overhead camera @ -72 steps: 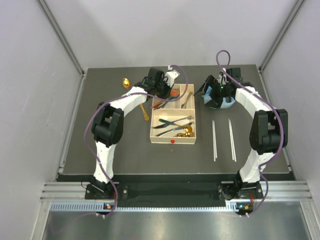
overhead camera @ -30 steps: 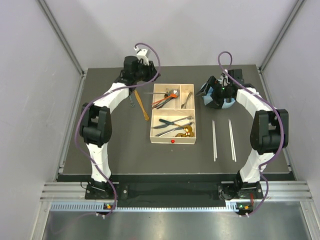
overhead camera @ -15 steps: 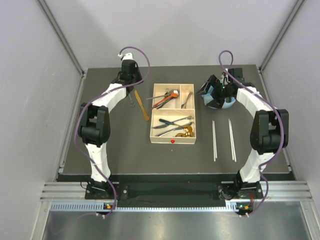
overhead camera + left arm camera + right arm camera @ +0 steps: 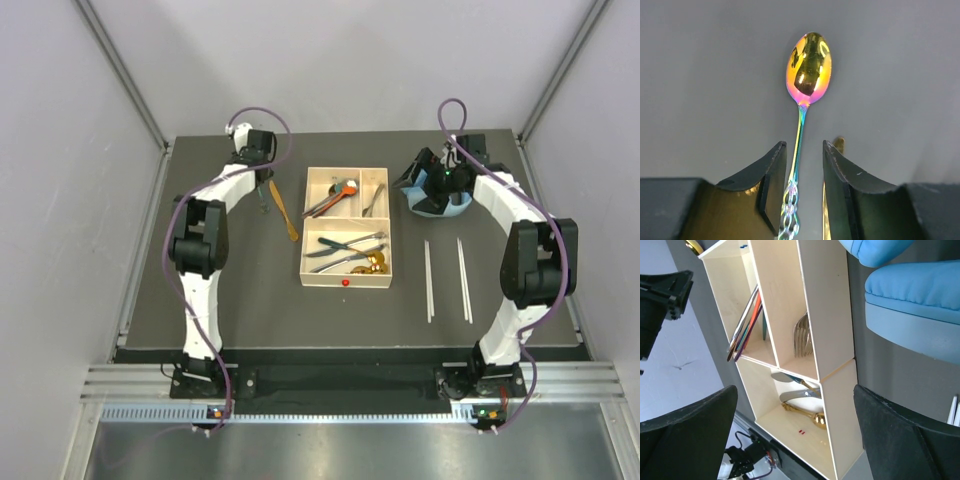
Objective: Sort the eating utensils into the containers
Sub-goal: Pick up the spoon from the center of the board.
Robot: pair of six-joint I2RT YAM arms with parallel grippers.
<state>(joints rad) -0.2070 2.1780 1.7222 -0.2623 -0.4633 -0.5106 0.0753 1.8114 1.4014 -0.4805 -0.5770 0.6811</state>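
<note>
A shiny gold spoon (image 4: 809, 67) lies on the dark mat, its thin handle (image 4: 795, 165) running between the jaws of my left gripper (image 4: 804, 150). The jaws stand partly apart on either side of it, with a gap showing. In the top view that gripper (image 4: 262, 188) is at the back left and covers the spoon. A gold metal knife (image 4: 283, 210) lies beside it. The cream tray (image 4: 345, 282) holds spoons, forks and knives in its compartments. My right gripper (image 4: 795, 440) is wide open and holds nothing, hovering by the tray's right wall (image 4: 827, 315).
Light-blue headphones (image 4: 437, 200) sit at the back right under the right wrist, and also show in the right wrist view (image 4: 910, 305). Two pairs of pale chopsticks (image 4: 429, 282) (image 4: 464, 280) lie right of the tray. A red dot (image 4: 801, 431) marks the tray's front wall.
My left arm has swung away from the tray to the back left and come down over the gold spoon. The right arm has stayed over the headphones.
</note>
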